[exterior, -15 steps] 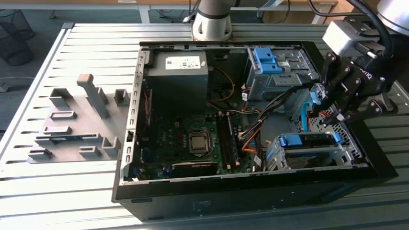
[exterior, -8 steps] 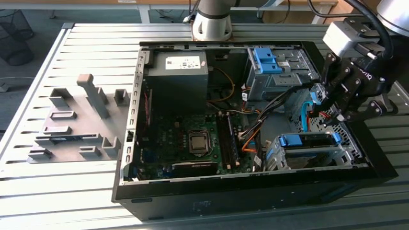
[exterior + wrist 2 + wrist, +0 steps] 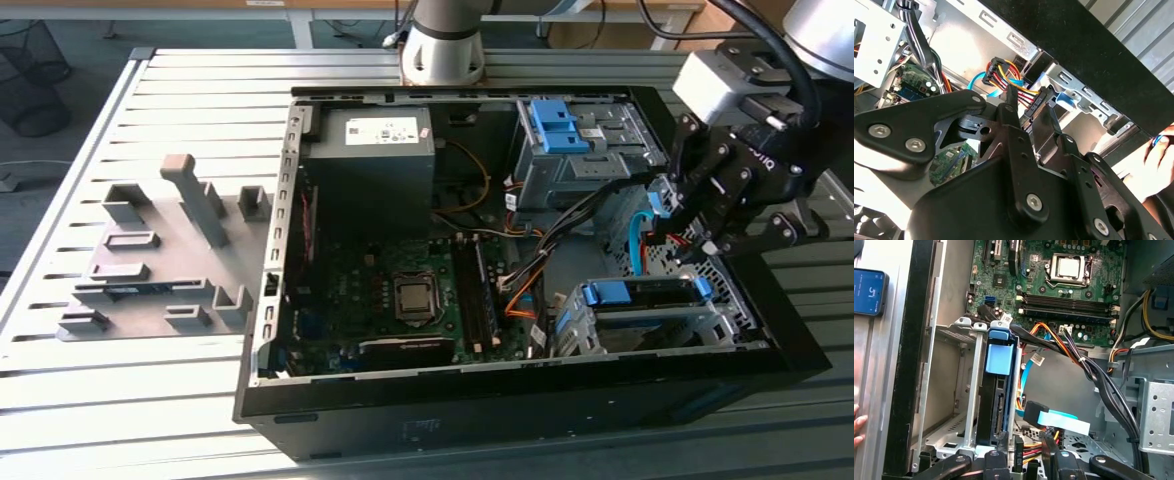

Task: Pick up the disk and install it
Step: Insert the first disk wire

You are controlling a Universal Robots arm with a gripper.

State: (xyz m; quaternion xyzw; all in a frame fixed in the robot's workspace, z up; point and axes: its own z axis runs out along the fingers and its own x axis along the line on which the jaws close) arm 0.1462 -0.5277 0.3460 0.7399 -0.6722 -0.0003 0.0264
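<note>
The exterior view looks down on the open computer case (image 3: 534, 250); both wrist views sit close behind the gripper (image 3: 1024, 442), sharing the drive cage (image 3: 966, 390).

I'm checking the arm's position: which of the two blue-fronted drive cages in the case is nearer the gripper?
The lower drive cage, by the case's front edge, just below the gripper. The other cage sits at the far end beside the grey power supply.

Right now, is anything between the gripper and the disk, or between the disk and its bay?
The disk already sits in its metal drive cage. By its open end, coloured power wires and a blue data cable crowd the space around the gripper.
</note>
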